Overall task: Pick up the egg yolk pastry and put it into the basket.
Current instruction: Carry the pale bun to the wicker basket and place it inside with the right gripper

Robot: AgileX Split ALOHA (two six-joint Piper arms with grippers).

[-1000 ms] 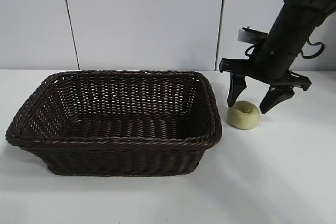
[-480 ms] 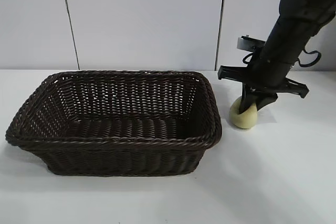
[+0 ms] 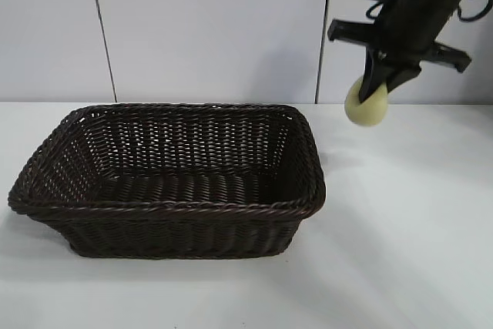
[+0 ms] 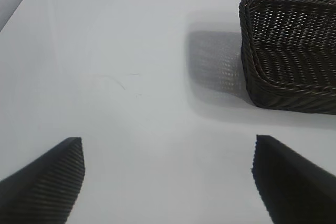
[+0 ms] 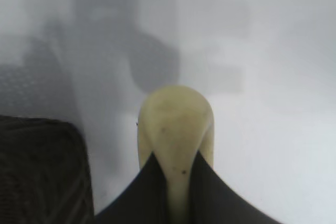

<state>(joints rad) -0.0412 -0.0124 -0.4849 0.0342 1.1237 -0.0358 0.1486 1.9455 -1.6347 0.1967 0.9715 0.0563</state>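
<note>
My right gripper [image 3: 383, 82] is shut on the pale yellow egg yolk pastry [image 3: 367, 104] and holds it in the air, well above the table and to the right of the basket [image 3: 166, 209]. In the right wrist view the pastry [image 5: 176, 129] is squeezed between the two dark fingers, and a corner of the basket [image 5: 39, 171] lies below it to one side. The large dark brown wicker basket has nothing in it. My left gripper [image 4: 168, 179] is open above bare table, with the basket [image 4: 294, 66] farther off; this arm does not show in the exterior view.
The white table [image 3: 400, 252] stretches to the right of and in front of the basket. A pale panelled wall [image 3: 208, 28] stands behind it.
My right gripper closed on the pastry on the table, then lifted it straight up to about the height of the wall's lower panels. The basket has not moved.
</note>
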